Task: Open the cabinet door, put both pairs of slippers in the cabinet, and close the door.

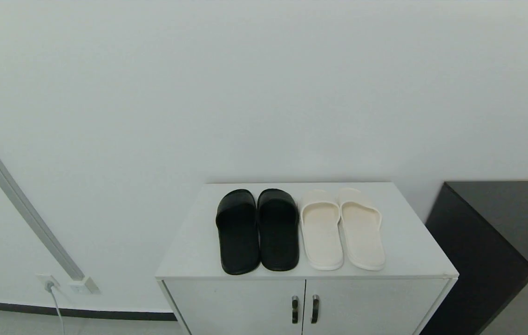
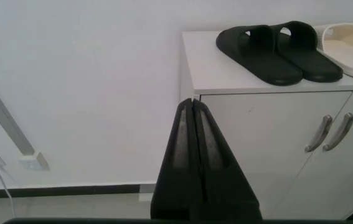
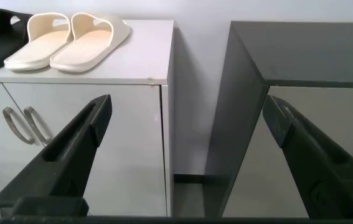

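A white cabinet (image 1: 189, 251) stands against the wall with both doors shut and two metal handles (image 1: 304, 309) at the middle seam. On its top lie a black pair of slippers (image 1: 257, 230) and a cream pair of slippers (image 1: 343, 228), side by side, toes to the wall. My left gripper (image 2: 193, 107) is shut and empty, held low off the cabinet's left front corner (image 2: 188, 96). My right gripper (image 3: 185, 109) is open and empty, off the cabinet's right front corner (image 3: 164, 81). The handles (image 2: 330, 132) (image 3: 20, 124) show in both wrist views.
A dark grey cabinet (image 1: 492, 242) stands close on the right of the white one, with a narrow gap (image 3: 192, 124) between. A wall socket with a plugged cable (image 1: 50, 284) and a slanted grey rail (image 1: 17, 195) are on the left wall.
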Robot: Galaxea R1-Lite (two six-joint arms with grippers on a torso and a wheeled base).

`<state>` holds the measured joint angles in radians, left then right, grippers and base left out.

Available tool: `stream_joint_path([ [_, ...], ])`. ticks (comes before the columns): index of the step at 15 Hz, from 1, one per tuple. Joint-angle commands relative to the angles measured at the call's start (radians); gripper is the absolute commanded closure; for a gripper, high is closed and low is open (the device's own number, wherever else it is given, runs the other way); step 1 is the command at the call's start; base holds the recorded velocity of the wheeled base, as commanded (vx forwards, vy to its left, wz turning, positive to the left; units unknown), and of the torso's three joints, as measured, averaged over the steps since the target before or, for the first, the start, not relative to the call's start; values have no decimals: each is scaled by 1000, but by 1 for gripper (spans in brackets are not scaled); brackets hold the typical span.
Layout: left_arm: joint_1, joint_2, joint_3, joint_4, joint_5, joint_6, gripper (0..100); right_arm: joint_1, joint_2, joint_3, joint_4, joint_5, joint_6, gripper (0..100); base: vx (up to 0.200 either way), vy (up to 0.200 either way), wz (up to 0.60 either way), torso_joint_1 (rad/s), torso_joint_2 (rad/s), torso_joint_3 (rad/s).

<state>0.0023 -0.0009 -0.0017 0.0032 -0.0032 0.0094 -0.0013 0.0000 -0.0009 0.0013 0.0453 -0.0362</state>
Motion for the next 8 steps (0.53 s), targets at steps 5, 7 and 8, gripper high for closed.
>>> stream_joint_path([
  [5,1,1,0,0,0,29,100,9,107,-149,-26,-15,110,0,0,0,0,0,0,0],
  [7,1,1,0,0,0,29,100,18,279,-344,111,18,70,0,0,0,0,0,0,0],
  [8,1,1,0,0,0,24,100,18,377,-337,171,88,-51,0,0,0,0,0,0,0],
])
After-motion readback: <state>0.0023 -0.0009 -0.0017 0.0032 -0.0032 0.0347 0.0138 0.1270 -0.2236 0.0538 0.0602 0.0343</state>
